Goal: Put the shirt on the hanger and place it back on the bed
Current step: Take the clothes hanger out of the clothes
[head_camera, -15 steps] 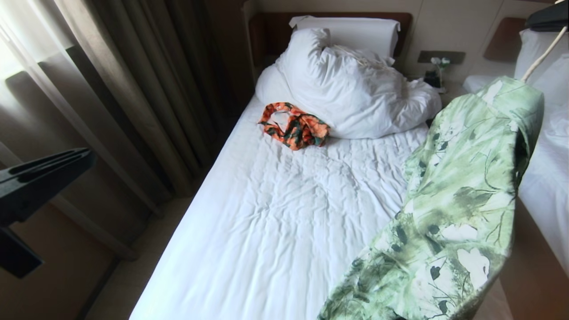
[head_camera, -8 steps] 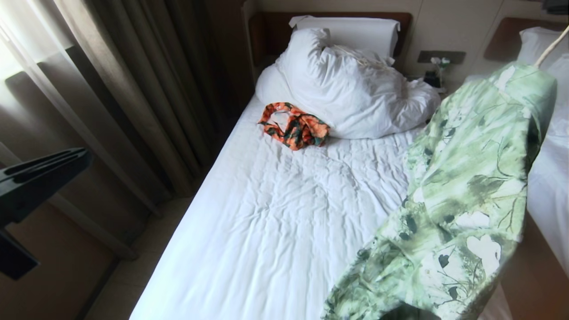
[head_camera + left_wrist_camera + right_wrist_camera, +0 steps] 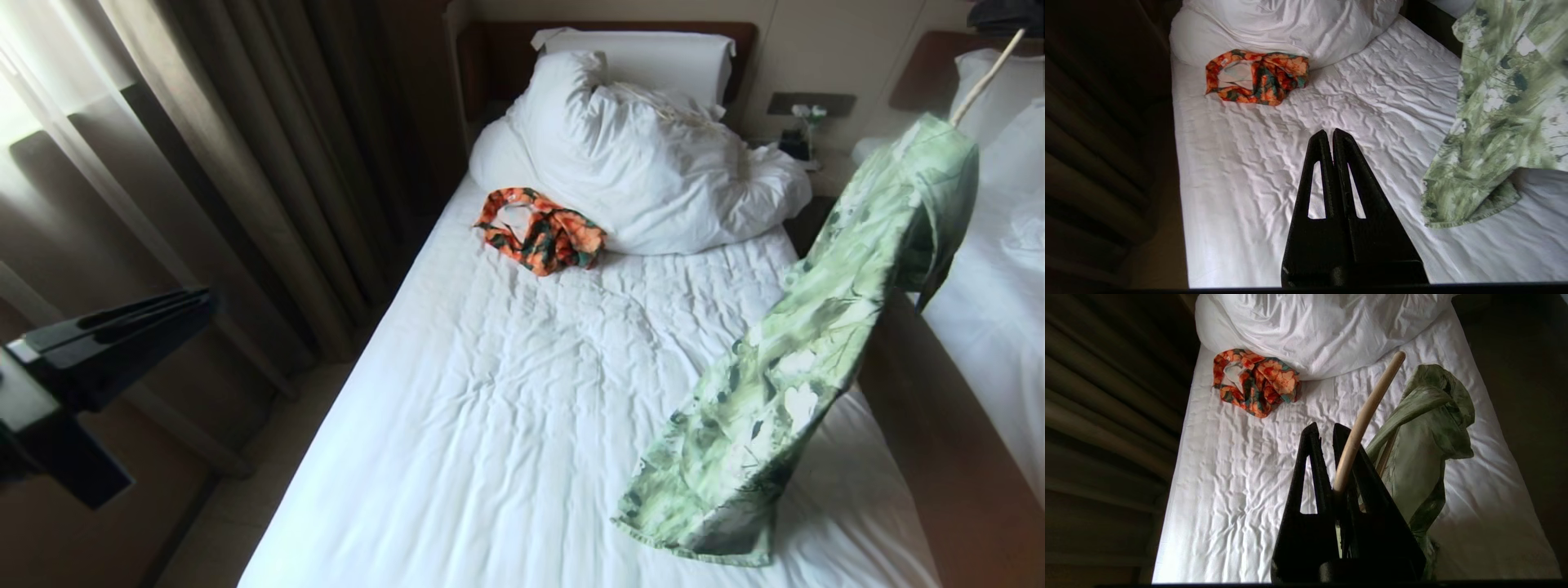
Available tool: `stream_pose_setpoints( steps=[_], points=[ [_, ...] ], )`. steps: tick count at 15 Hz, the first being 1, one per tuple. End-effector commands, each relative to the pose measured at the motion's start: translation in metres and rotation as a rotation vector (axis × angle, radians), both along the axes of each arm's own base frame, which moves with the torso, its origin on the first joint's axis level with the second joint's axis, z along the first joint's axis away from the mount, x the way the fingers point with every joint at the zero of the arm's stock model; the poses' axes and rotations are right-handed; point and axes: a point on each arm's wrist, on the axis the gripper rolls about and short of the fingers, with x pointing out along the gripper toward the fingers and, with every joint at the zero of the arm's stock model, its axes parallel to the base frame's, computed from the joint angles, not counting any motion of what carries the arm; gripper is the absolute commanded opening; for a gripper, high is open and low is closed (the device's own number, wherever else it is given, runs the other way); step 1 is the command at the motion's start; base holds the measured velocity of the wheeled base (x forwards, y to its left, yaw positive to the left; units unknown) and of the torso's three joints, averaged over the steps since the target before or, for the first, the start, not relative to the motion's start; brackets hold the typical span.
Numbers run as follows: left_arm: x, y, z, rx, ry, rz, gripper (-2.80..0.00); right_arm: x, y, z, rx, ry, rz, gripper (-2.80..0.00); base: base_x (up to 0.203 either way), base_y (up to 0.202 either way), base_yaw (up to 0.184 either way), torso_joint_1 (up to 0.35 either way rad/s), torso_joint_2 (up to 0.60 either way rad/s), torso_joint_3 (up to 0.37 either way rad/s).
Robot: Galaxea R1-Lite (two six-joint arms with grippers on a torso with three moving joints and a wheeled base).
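The green floral shirt (image 3: pixel 804 359) hangs on the cream hanger (image 3: pixel 984 77) over the right side of the bed (image 3: pixel 490 425), turned almost edge-on. Its lower hem rests on the white sheet. My right gripper (image 3: pixel 1326 428) is shut on the hanger (image 3: pixel 1367 412), with the shirt (image 3: pixel 1425 457) draped below it. In the head view that gripper (image 3: pixel 1006 16) barely shows at the top right edge. My left gripper (image 3: pixel 1329 132) is shut and empty. It hovers off the bed's left side (image 3: pixel 204 300), well away from the shirt (image 3: pixel 1498 102).
An orange-and-green floral garment (image 3: pixel 540 230) lies by the bunched white duvet (image 3: pixel 653 163) near the headboard. Brown curtains (image 3: pixel 204 163) hang along the left. A gap with brown floor separates this bed from a second white bed (image 3: pixel 1000 327) on the right.
The shirt has turned edge-on, and its hem now rests on the sheet. The left gripper has shifted slightly right and lower in the head view.
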Motion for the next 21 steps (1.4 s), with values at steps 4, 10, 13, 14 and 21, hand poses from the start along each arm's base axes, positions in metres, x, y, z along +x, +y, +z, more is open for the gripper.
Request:
stream_pose_setpoints(
  steps=[4, 10, 13, 14, 21],
  points=[
    [0.031, -0.059, -0.020, 0.039, 0.179, -0.153, -2.80, 0.028, 0.016, -0.020, 0.034, 0.087, -0.048, -2.80, 0.000, 0.000, 0.000, 0.000, 0.00, 0.000],
    [0.050, -0.131, -0.043, 0.025, 0.195, -0.327, -2.80, 0.056, 0.020, -0.041, -0.003, 0.159, -0.168, -2.80, 0.000, 0.000, 0.000, 0.000, 0.00, 0.000],
    [0.041, -0.150, -0.049, 0.024, 0.211, -0.396, -2.80, 0.067, 0.018, -0.046, 0.002, 0.158, -0.194, -2.80, 0.000, 0.000, 0.000, 0.000, 0.00, 0.000],
    [0.038, -0.157, -0.054, 0.035, 0.229, -0.410, -2.80, 0.070, 0.016, -0.045, 0.017, 0.143, -0.205, -2.80, 0.000, 0.000, 0.000, 0.000, 0.00, 0.000],
    [0.077, -0.223, -0.101, 0.089, 0.228, -0.383, 0.00, 0.074, 0.012, -0.046, 0.066, 0.134, -0.226, -2.80, 0.000, 0.000, 0.000, 0.000, 0.00, 0.000]
  ],
)
